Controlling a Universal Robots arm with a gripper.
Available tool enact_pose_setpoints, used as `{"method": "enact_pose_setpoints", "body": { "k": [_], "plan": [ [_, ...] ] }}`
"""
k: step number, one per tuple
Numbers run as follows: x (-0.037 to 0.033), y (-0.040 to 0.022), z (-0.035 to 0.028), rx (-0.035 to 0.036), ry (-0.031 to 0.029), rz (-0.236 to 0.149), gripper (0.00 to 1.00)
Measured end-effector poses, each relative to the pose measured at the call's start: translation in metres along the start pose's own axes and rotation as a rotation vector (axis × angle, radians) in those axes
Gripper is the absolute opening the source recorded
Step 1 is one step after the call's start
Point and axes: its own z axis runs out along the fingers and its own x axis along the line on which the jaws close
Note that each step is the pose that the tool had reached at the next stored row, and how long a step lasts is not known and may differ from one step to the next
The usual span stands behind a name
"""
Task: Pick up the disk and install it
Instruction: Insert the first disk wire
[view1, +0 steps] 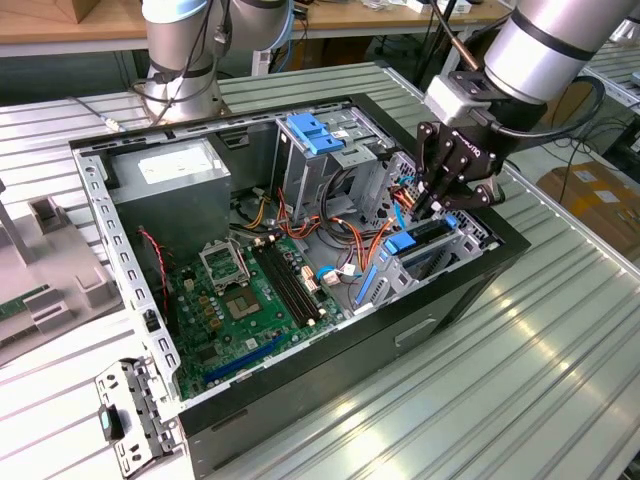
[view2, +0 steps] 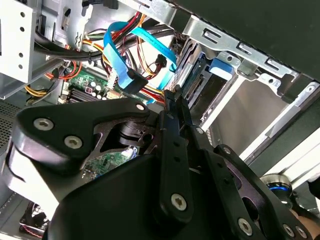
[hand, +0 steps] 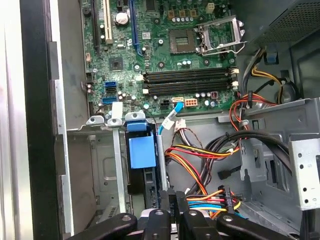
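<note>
The disk (view1: 425, 240) stands on edge in the metal bay at the front corner of the open computer case (view1: 480, 290). Its blue plastic rail shows along the top. In both wrist views the disk (view2: 202, 85) (hand: 141, 150) sits between the bay's metal walls, its blue tab outermost. My gripper (view1: 437, 208) hangs directly over the disk's rear end, fingers pointing down and almost touching it. The two black fingertips (view2: 176, 102) are nearly closed beside the disk's edge. Something thin is most likely between them. In the first wrist view my gripper (hand: 172, 196) is close to the disk's end.
Orange, black and blue cables (view1: 350, 240) crowd the space beside the bay. A tall metal cage with a blue top (view1: 315, 135) and a grey power-supply box (view1: 170, 175) stand at the case's back. The green motherboard (view1: 240, 300) lies on the floor. Another arm's base (view1: 180, 60) stands behind.
</note>
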Motion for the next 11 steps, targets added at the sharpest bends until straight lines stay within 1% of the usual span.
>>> {"method": "enact_pose_setpoints", "body": {
  "k": [1, 5, 7, 9, 11],
  "plan": [
    [0.0001, -0.0002, 0.0, 0.0, 0.0, 0.0, 0.16],
    [0.0008, -0.0069, -0.0006, -0.0003, 0.0005, -0.007, 0.16],
    [0.0008, -0.0079, -0.0007, -0.0013, 0.0019, -0.024, 0.16],
    [0.0009, -0.0083, -0.0008, -0.0029, 0.0048, -0.056, 0.16],
    [0.0011, -0.0099, -0.0008, -0.0036, 0.0059, -0.07, 0.16]
  ]
}}
